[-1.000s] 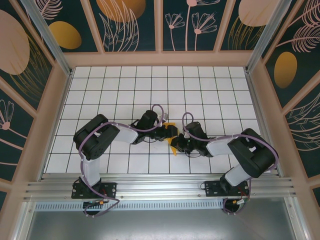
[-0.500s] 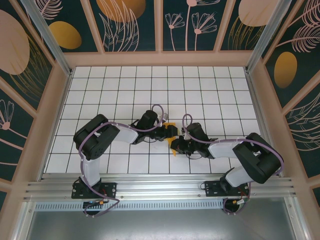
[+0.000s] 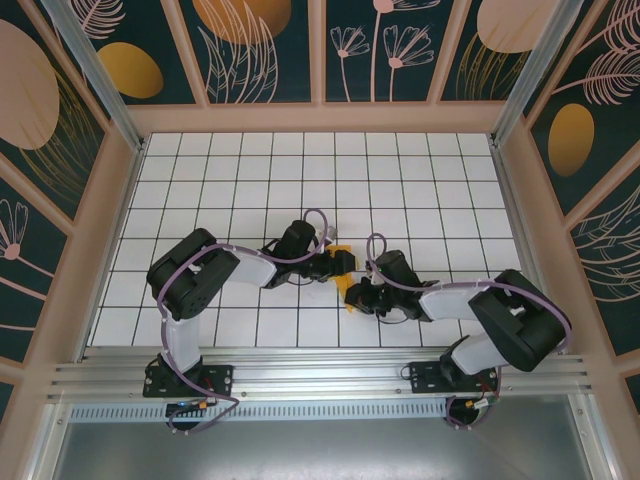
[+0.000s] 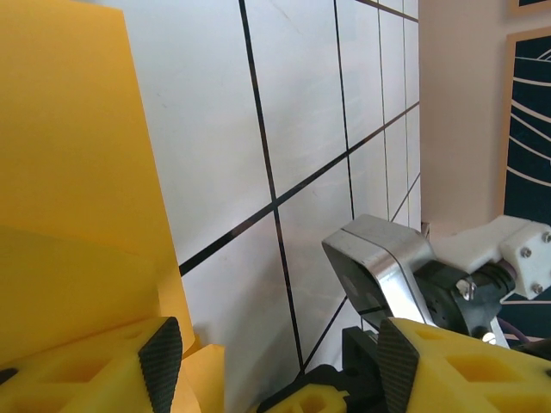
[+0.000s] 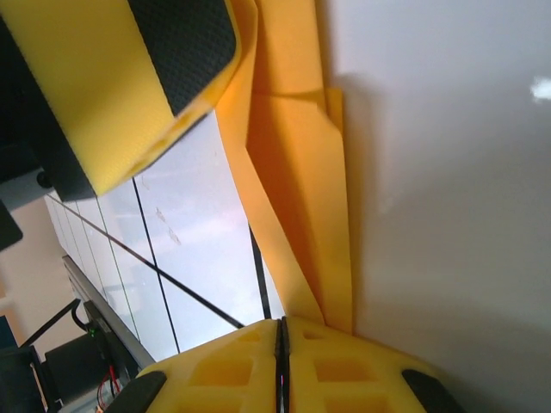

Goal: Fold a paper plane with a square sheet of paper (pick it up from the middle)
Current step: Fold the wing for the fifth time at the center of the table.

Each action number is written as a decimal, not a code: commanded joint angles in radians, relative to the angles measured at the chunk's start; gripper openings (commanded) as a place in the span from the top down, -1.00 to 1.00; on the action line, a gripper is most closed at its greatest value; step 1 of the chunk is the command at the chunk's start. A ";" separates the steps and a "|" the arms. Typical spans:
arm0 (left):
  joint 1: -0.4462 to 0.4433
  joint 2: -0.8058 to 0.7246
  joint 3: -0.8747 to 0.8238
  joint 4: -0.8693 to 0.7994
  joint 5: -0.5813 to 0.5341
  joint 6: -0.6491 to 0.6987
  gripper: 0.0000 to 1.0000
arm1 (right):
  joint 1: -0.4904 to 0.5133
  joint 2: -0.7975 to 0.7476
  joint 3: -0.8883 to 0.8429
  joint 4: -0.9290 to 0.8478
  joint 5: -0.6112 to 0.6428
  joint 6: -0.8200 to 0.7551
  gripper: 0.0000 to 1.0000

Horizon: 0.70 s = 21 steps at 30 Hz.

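Two grippers meet low over the table (image 3: 240, 180), and the sheet of paper (image 3: 346, 286) lies between them, already partly folded. Your right gripper (image 5: 281, 344) has its jaws nearly closed, and the narrow end of the folded sheet comes right up to its tips. You cannot tell whether a layer is caught there or only passes beside one finger. From that point the long axis of the sheet runs straight away from the right gripper, toward the left gripper (image 4: 275, 370). The left gripper stands about half open and holds nothing. In its wrist view the sheet is just beside one finger (image 4: 162, 361), outside the gap. So the sheet is off to one side of the left jaws, and I judge that this gripper must shift sideways toward it before you close.
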 commanded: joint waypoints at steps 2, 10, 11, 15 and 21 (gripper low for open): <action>-0.007 0.076 -0.016 -0.109 -0.101 0.042 -0.29 | 0.015 -0.009 -0.057 -0.052 -0.051 -0.025 0.78; -0.007 0.075 -0.015 -0.107 -0.094 0.040 -0.30 | 0.017 -0.038 -0.030 -0.162 0.018 -0.059 0.83; -0.007 0.073 -0.015 -0.107 -0.096 0.041 -0.29 | 0.017 -0.074 -0.016 -0.167 0.024 -0.064 0.83; -0.006 0.077 -0.010 -0.107 -0.092 0.041 -0.29 | 0.017 -0.146 0.016 -0.106 0.040 -0.039 0.80; -0.006 0.079 -0.010 -0.109 -0.094 0.041 -0.29 | 0.017 -0.086 0.043 0.062 0.057 0.038 0.78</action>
